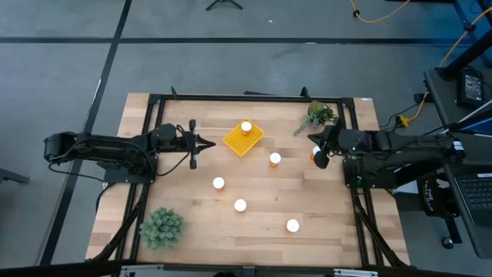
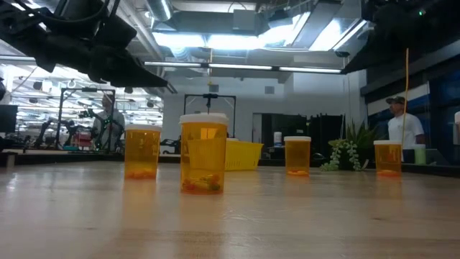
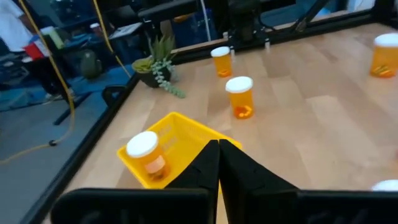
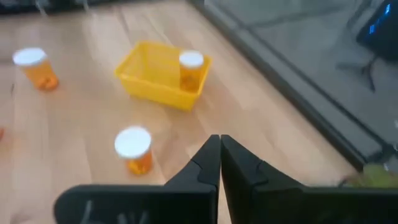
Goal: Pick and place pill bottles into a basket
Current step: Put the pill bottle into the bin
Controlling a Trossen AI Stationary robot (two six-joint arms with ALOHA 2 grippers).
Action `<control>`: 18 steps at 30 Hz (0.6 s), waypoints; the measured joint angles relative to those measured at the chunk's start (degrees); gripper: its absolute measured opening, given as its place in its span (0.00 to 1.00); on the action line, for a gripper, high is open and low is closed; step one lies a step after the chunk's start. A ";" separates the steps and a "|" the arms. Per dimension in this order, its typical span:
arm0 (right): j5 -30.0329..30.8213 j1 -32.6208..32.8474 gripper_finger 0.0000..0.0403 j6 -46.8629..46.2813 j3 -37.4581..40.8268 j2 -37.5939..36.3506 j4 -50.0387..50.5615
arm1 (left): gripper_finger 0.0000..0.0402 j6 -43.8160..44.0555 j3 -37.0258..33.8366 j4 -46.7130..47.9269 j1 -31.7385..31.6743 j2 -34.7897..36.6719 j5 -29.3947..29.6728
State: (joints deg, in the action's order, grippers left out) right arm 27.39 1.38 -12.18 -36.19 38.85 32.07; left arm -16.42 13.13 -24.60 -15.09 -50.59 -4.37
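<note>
Bottle point(image 1: 247, 127) in basket point(image 1: 237, 141); both end effectors point(image 3: 219, 152) point(image 4: 219, 149) closed, empty; R partly hides another

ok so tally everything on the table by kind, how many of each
pill bottles: 6
basket: 1
green plants: 2
total: 9

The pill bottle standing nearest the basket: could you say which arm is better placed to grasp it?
Right. The right claw hangs close to that pill bottle, bare table between them; the left claw is across the basket from it. Both claws look shut.
</note>
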 joint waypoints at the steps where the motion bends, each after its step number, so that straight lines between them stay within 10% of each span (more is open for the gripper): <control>1: 0.03 0.28 0.04 -1.30 -1.53 1.21 2.39 | 0.01 -0.30 0.00 -0.01 0.00 0.00 0.34; 18: 1.04 15.98 0.04 -33.62 -4.15 6.26 27.23 | 0.01 0.87 -0.02 -0.90 0.00 0.00 0.44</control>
State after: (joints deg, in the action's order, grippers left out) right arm 28.43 17.36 -45.81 -40.34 45.12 59.30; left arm -15.55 13.10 -25.50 -15.09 -50.59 -3.92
